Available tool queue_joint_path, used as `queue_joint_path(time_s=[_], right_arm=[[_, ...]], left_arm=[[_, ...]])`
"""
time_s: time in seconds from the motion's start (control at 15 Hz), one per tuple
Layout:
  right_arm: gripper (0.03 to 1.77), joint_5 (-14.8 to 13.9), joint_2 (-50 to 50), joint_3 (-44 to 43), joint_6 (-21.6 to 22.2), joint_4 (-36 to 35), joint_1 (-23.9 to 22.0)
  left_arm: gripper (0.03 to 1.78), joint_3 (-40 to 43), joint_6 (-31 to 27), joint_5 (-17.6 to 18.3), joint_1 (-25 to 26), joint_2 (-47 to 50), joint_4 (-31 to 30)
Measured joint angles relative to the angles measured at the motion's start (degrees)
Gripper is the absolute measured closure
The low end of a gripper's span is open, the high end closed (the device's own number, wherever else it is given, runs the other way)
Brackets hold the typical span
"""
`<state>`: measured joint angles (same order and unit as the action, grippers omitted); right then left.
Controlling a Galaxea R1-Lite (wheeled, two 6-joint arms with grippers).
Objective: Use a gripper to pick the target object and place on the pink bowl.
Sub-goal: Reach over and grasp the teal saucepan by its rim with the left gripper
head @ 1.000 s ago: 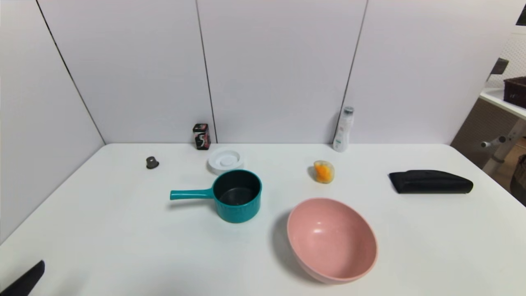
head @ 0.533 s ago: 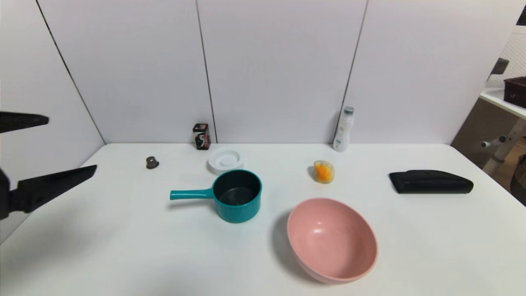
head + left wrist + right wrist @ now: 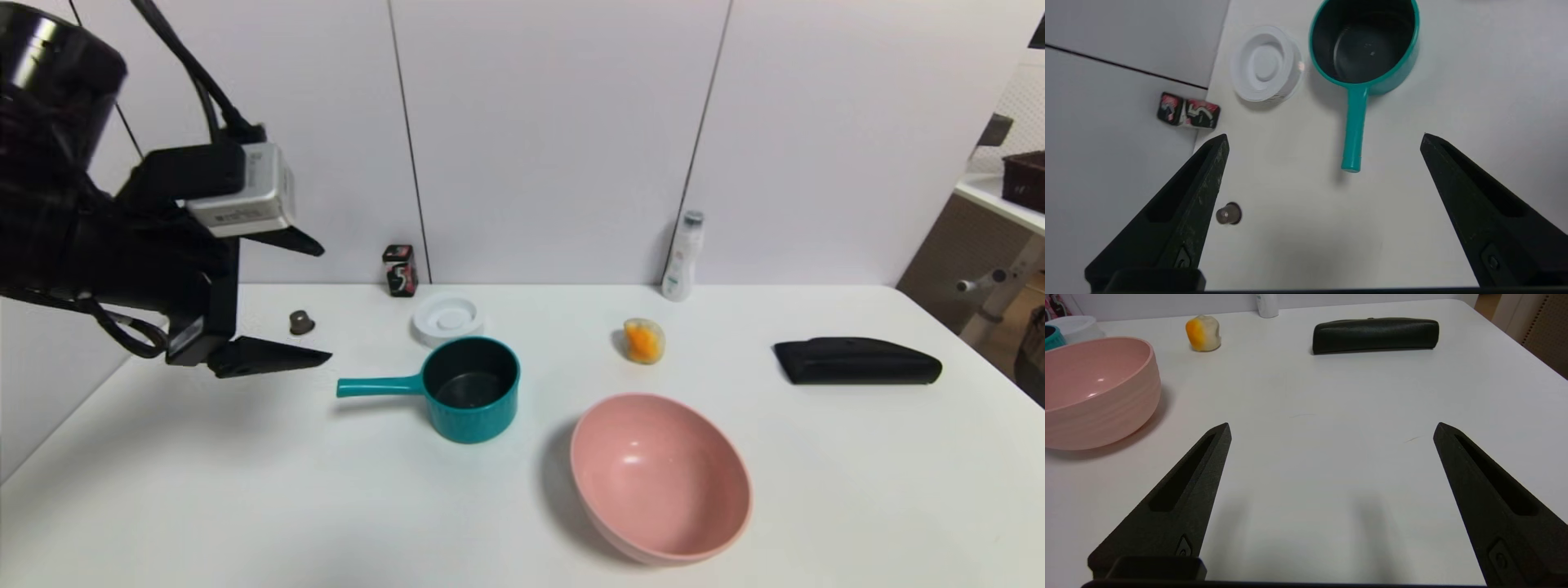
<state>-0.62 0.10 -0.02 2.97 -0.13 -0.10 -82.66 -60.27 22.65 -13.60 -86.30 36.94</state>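
The black two-fingered left gripper (image 3: pixel 326 305), fingers spread and empty, could knock the straight-handled teal saucepan (image 3: pixel 472 422), perhaps, by descending off-line.

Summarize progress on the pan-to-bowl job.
Done: nothing placed; the teal saucepan sits on the table, the pink bowl holds nothing.
In hand: left pincer, empty and open, hovers near the handle end; right pincer idles open over the table's right side.
Left: grasp, lift, place.
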Motion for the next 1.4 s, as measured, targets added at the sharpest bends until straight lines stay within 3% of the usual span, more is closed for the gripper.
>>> queue_joint_path(time_s=[0.33, 0.93, 1.4], right_arm=[[0.09, 0.0, 0.0, 0.0, 0.0, 0.0, 0.0], [0.09, 0.0, 0.0, 0.0, 0.0, 0.0, 0.0], [0.09, 0.0, 0.0, 0.0, 0.0, 0.0, 0.0]], left_arm=[[0.12, -4.8, -5.9, -0.1, -2.0, -8.1, 8.9], [0.12, -10.0, -4.2, -0.3, -7.1, -16.3, 9.0], [0.12, -13.5, -1.5, -0.8, -8.1, -21.1, 8.8]])
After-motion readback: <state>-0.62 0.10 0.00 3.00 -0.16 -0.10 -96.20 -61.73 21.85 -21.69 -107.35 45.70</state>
